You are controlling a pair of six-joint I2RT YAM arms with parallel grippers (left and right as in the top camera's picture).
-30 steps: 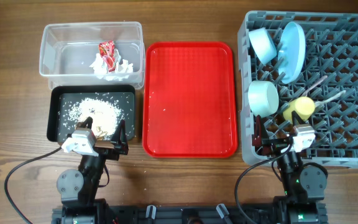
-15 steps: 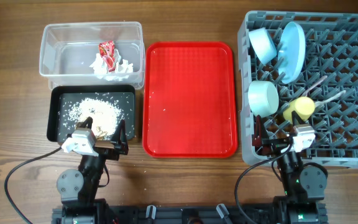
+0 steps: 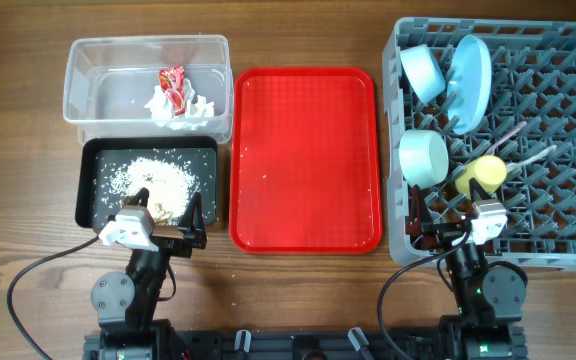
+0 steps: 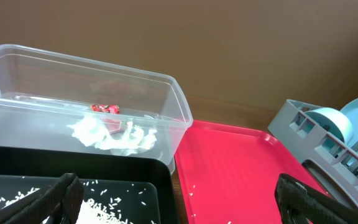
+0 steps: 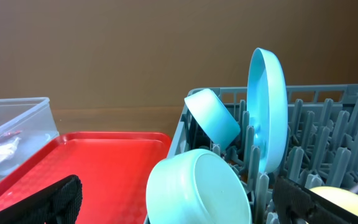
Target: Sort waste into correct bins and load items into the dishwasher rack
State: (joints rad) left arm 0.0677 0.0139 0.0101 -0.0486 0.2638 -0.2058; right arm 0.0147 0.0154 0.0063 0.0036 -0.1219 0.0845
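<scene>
Left fingers (image 4: 61,196) and right fingers (image 5: 55,199), at six o'clock, are hanging spread wide, gripping nothing; wrapper (image 3: 172,86) is lying in clear tub (image 3: 98,95).

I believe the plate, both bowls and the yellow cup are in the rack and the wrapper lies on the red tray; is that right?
Not quite: the overhead view shows the wrapper in the clear tub, not on the red tray. The plate, bowls and yellow cup are in the rack.
</scene>
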